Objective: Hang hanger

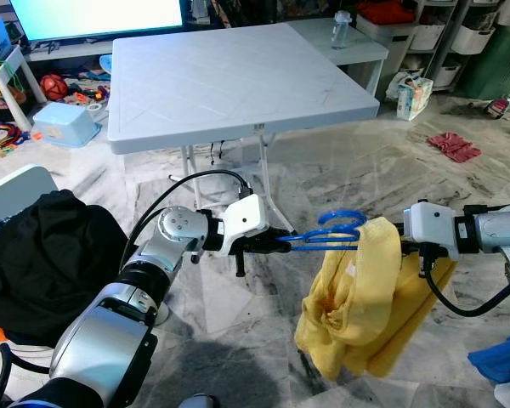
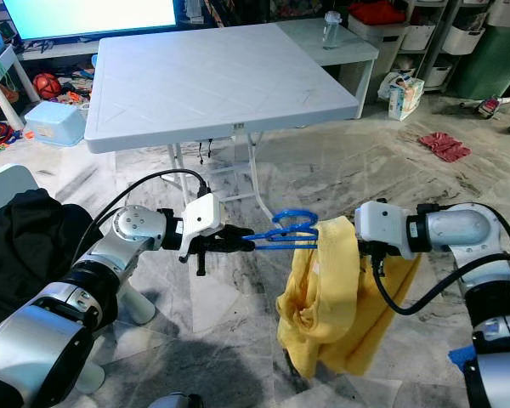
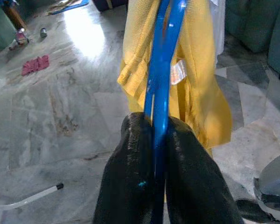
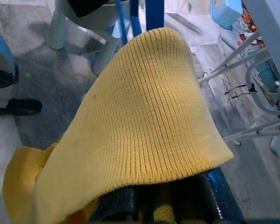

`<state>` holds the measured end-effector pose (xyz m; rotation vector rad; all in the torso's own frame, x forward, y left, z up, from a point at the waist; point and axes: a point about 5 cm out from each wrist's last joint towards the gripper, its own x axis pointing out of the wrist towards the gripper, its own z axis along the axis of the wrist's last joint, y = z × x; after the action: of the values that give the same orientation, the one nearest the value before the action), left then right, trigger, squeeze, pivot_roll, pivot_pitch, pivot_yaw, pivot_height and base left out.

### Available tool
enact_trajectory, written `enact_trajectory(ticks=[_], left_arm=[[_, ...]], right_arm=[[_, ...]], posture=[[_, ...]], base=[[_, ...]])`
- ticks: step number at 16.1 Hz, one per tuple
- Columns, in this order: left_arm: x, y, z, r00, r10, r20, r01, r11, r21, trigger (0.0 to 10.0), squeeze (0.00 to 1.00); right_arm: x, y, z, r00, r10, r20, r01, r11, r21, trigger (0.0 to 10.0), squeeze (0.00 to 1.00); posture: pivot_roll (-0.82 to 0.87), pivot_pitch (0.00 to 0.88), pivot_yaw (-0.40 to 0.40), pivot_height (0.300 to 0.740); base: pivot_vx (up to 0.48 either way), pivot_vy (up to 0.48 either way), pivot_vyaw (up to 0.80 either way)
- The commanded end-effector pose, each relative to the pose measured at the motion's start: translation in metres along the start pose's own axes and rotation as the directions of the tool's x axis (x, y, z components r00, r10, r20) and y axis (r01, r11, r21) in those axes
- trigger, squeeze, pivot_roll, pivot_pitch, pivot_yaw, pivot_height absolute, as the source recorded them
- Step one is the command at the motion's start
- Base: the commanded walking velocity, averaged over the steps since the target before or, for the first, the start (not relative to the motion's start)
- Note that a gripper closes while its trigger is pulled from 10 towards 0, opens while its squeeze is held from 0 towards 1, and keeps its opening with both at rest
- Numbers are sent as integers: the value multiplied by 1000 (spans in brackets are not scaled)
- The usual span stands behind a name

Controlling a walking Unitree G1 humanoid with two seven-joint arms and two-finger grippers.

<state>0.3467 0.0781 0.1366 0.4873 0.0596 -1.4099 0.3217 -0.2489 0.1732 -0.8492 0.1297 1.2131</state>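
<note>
Blue hanger (image 1: 327, 231) carrying yellow garment (image 1: 361, 297): pinched in left gripper (image 1: 282, 242) jaws; right gripper (image 4: 165, 198) jaws' state could not be told; white worktop (image 1: 229, 76) at 12 o'clock.

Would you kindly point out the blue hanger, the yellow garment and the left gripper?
blue hanger (image 1: 340, 218), left eye view, on its hook loop.
yellow garment (image 1: 357, 297), left eye view, middle of the draped cloth.
left gripper (image 3: 159, 140), left wrist view, between the fingertips clamping the hanger.
</note>
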Motion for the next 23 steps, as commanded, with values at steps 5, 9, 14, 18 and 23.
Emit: enact_trajectory(ticks=[5, 9, 14, 18, 23], left_arm=[[-1, -5, -9, 994, 91, 59, -85, 991, -100, 0, 0], [-15, -7, -22, 983, 176, 54, -168, 977, -132, 0, 0], [-25, -8, -31, 968, 247, 49, -236, 957, -171, 0, 0], [-23, -11, -31, 929, 352, 113, -318, 916, -244, 0, 0], [-13, -16, -23, 903, 396, 166, -345, 899, -269, 0, 0]], right_arm=[[17, -11, 9, 997, -64, 52, 61, 996, 58, 10000, 1000], [24, -19, 8, 983, -184, 24, 182, 982, 55, 10000, 1000], [8, -40, 0, 895, -419, -150, 413, 908, -73, 10000, 1000], [14, -34, -5, 878, -463, -121, 465, 885, -20, 10000, 1000], [39, -22, -3, 887, -459, -52, 462, 883, 83, 10000, 1000]], posture=[[-35, 7, -6, 740], [-20, 0, -7, 740], [-20, 0, -2, 740], [-29, 0, 5, 740], [-31, 0, -5, 740]], base=[[0, 0, 0], [0, 0, 0], [0, 0, 0], [0, 0, 0], [0, 0, 0]])
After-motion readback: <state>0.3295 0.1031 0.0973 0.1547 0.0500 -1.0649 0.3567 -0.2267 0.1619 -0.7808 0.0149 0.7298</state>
